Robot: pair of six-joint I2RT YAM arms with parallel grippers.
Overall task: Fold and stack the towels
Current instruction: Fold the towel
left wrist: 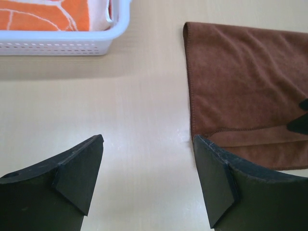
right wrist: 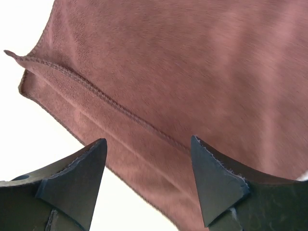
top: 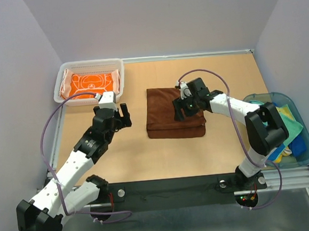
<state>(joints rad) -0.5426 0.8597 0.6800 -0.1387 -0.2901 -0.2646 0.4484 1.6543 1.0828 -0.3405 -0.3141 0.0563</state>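
A dark brown towel [top: 168, 120] lies folded in the middle of the table. My right gripper [top: 182, 112] hovers over its right half, open, nothing between the fingers. In the right wrist view the towel [right wrist: 168, 62] and its stitched hem fill the frame behind the open gripper [right wrist: 148, 139]. My left gripper [top: 126, 116] is open over bare table just left of the towel. In the left wrist view, that gripper [left wrist: 148, 139] has its right fingertip [left wrist: 211, 163] near the edge of the towel [left wrist: 245, 82]. A folded orange towel with white circles [top: 90, 82] lies in the white basket.
The white mesh basket [top: 60, 80] stands at the back left; its corner [left wrist: 62, 45] shows in the left wrist view. A translucent blue-green tub [top: 307, 151] at the right edge holds several more towels [top: 285, 116]. Walls enclose the table on three sides.
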